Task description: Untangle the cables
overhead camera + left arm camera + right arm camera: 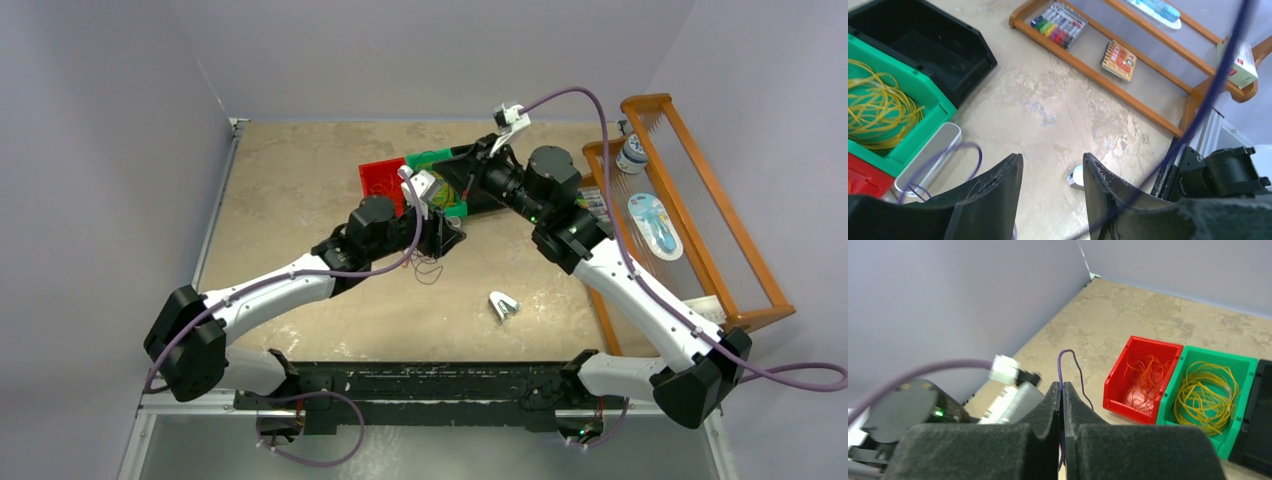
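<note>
My right gripper [1061, 386] is shut on a thin dark purple cable [1066, 354], which arches up from its fingertips. In the top view it [458, 190] hovers over the bins. My left gripper [1053, 161] is open with nothing between its fingers, close beside it [445, 238]. A purple loop [974, 150] hangs left of its fingers, and a blurred purple strand [1220, 80] crosses its right side. More purple cable [430, 268] lies on the table below. Yellow cables [1205, 390] fill the green bin [1173, 412]. Red-orange cables [1144, 371] lie in the red bin [1115, 390].
A black bin [955, 47] stands right of the green one. A wooden rack [735, 235] with small items lines the table's right edge. A small silver clip [503, 306] lies on the table, near my left fingers [1076, 177].
</note>
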{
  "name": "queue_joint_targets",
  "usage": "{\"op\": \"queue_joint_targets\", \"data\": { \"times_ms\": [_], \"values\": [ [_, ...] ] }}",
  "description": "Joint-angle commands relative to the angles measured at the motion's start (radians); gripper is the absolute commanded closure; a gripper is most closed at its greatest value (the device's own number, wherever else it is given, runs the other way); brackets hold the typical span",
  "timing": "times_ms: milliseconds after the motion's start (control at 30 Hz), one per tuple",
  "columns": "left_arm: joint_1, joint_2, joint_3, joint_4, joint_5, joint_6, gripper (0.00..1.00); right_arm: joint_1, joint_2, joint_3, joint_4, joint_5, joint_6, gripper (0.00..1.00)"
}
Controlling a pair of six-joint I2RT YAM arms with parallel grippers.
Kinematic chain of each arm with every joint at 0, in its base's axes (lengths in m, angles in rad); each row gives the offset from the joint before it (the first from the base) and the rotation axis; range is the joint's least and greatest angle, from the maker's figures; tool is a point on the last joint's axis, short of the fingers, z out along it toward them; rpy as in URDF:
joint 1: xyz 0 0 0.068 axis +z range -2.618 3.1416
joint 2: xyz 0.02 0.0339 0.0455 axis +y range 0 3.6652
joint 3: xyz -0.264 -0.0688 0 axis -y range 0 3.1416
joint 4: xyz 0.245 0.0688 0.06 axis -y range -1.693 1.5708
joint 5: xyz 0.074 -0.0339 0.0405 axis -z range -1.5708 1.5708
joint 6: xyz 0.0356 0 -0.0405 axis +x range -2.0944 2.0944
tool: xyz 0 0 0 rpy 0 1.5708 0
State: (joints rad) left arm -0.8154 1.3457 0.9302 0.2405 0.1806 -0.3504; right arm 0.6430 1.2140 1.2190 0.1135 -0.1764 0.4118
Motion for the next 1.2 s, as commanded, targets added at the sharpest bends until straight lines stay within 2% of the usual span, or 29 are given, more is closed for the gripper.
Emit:
{"op": "queue_joint_targets", "data": {
  "times_ms": [0, 400, 633, 833, 1033, 1167],
  "values": [
    [-0.011, 0.025, -0.075, 0.129, 0.039, -0.057, 0.55, -0.003, -0.052, 0.021, 0.129, -0.015, 0.006, 1.00],
    [-0.011, 0.207, -0.259, 0.302, 0.010, -0.135, 0.63, -0.004, -0.077, 0.099, 0.124, 0.005, -0.055, 1.00],
    [-0.011, 0.172, -0.327, 0.309, -0.068, -0.161, 0.59, -0.006, -0.103, 0.119, 0.077, 0.122, -0.141, 1.00],
    [-0.011, 0.167, -0.384, 0.309, -0.145, -0.160, 0.59, -0.009, -0.109, 0.202, 0.059, 0.203, -0.244, 1.00],
    [-0.011, 0.215, -0.414, 0.335, -0.232, -0.166, 0.63, -0.009, -0.101, 0.323, 0.063, 0.242, -0.329, 1.00],
    [-0.010, 0.260, -0.426, 0.370, -0.241, -0.184, 0.66, -0.008, -0.094, 0.381, 0.065, 0.268, -0.369, 1.00]
  ]
}}
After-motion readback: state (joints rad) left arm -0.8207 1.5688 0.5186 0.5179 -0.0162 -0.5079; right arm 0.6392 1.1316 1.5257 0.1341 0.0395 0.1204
